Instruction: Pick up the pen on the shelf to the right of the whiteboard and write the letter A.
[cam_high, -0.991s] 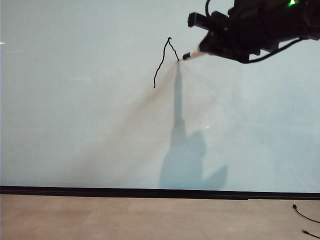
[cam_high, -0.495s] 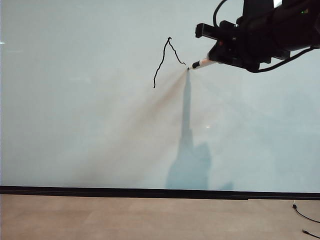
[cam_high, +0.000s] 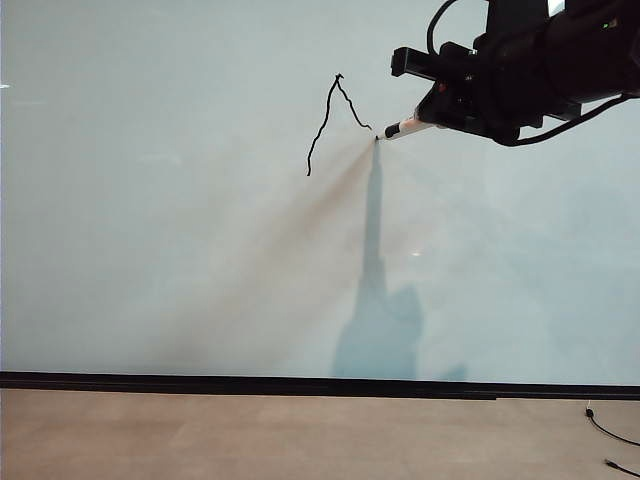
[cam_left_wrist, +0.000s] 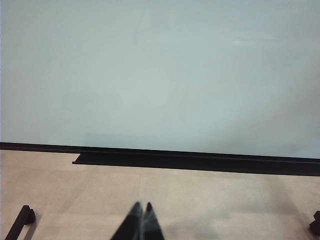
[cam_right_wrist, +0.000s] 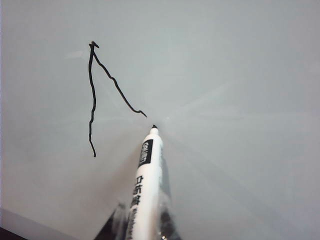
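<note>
— Right gripper (cam_high: 432, 112) up high at the right of the exterior view, clamped on the pen (cam_right_wrist: 146, 192); black tip at the whiteboard (cam_high: 180, 260), just past the end of the drawn stroke, with a small gap visible from the right wrist camera.

— And the letter A (cam_high: 335, 122)?

— Only partly there: full left leg, right leg stopping short, no crossbar. Hard to tell whether the tip touches the board.

— Risks from here?

— Probably a broken right leg, if the tip restarts off the line's end. Too little pressure, a skipped stroke; too much, a slipping pen or a wobble.

— Left gripper (cam_left_wrist: 141, 220)?

— Low near the tan floor (cam_left_wrist: 200, 200), fingers pressed together on nothing — well away from the writing.
</note>
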